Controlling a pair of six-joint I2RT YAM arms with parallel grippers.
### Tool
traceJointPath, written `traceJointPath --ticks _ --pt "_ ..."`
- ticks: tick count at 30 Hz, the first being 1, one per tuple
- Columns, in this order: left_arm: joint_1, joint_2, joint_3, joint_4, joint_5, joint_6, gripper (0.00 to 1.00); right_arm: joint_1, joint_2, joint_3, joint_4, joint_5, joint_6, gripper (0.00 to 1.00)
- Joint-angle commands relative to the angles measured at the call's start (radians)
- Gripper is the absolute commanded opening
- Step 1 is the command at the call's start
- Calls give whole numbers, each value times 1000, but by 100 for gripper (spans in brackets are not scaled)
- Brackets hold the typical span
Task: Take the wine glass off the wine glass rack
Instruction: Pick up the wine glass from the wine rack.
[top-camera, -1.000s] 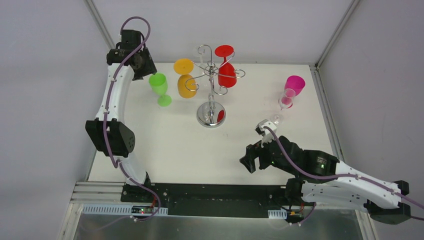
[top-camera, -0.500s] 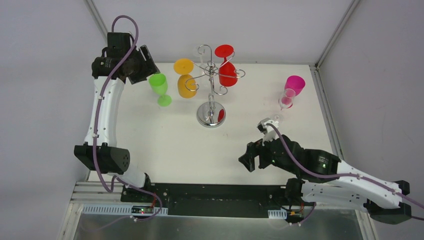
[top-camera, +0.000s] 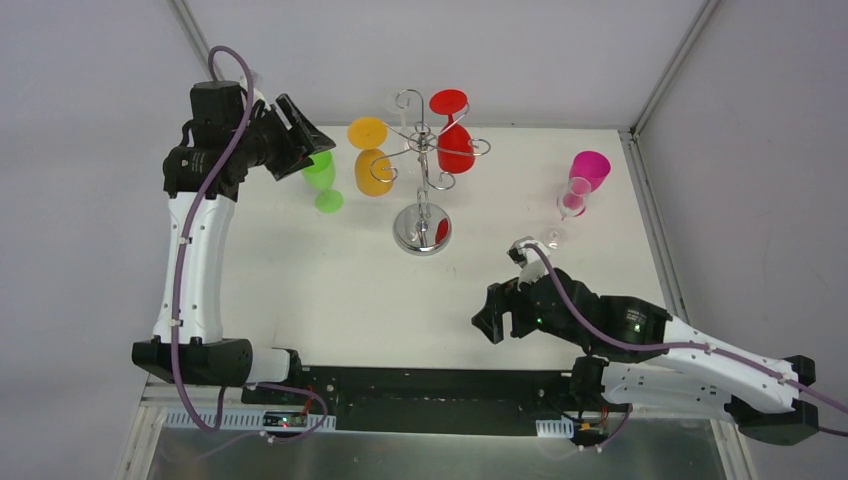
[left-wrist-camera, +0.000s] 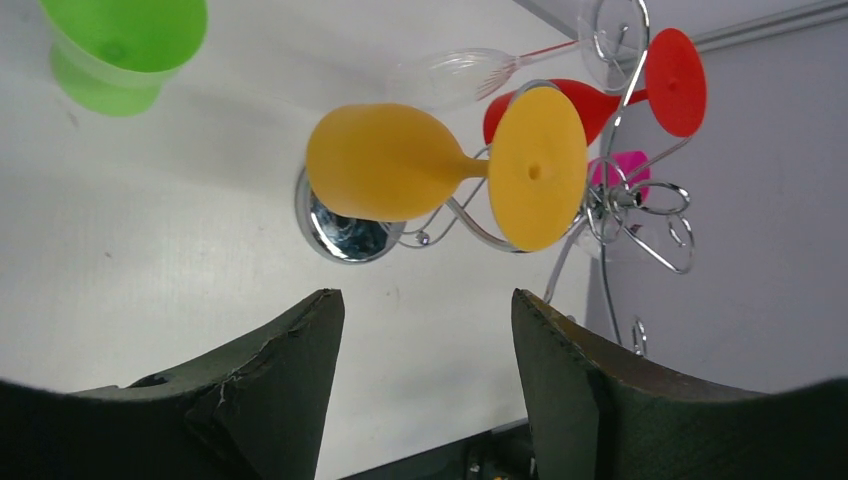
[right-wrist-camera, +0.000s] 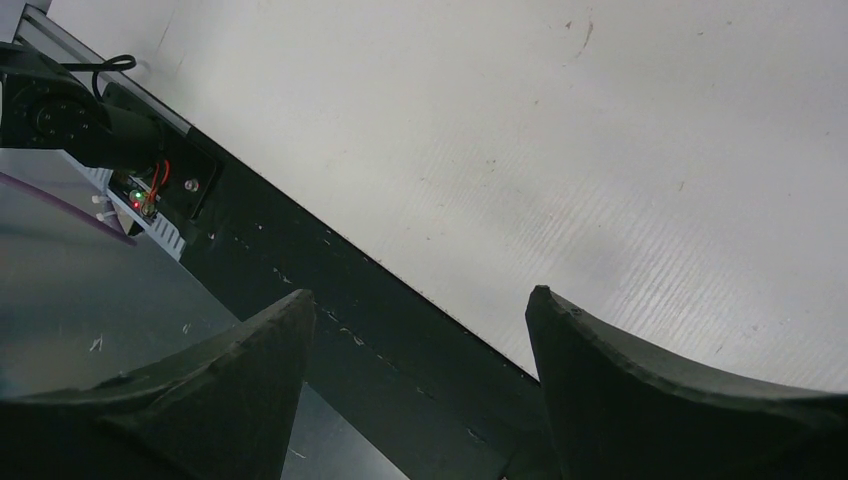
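Observation:
The chrome wine glass rack (top-camera: 422, 228) stands at the back middle of the table. An orange wine glass (top-camera: 372, 165) and a red wine glass (top-camera: 453, 142) hang upside down from its curled arms. My left gripper (top-camera: 310, 140) is raised to the left of the rack, open and empty, above a green glass (top-camera: 322, 180). In the left wrist view the orange glass (left-wrist-camera: 390, 190) lies straight ahead of the open left gripper (left-wrist-camera: 428, 300), well apart from it, with the red glass (left-wrist-camera: 660, 85) and a clear glass (left-wrist-camera: 460, 75) behind. My right gripper (top-camera: 495, 315) hangs open and empty near the front.
A pink glass (top-camera: 590, 168) and a clear glass (top-camera: 572, 200) stand at the right of the table. The green glass (left-wrist-camera: 125, 45) stands upright on the table left of the rack base (left-wrist-camera: 345, 232). The right gripper (right-wrist-camera: 420, 295) faces the table's black front edge (right-wrist-camera: 330, 300).
My left arm has lifted and swung its gripper away from the green glass to face the rack, jaws widening a little. The right arm has stayed nearly still.

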Motion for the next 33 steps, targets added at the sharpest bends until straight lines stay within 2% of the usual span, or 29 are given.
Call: traceJointPath --ticks 1,8,17,33 --pt "9 -34 -59 145 148 -140 63 -3 -8 21 32 -15 38 81" --pt "8 -27 -140 274 201 -256 62 -3 -28 4 41 -23 61 81" --pt "7 -17 -218 396 184 -370 60 -4 -53 -20 45 -27 73 81" --pt "-16 33 -247 498 171 -453 51 -2 -62 -44 63 -23 66 81"
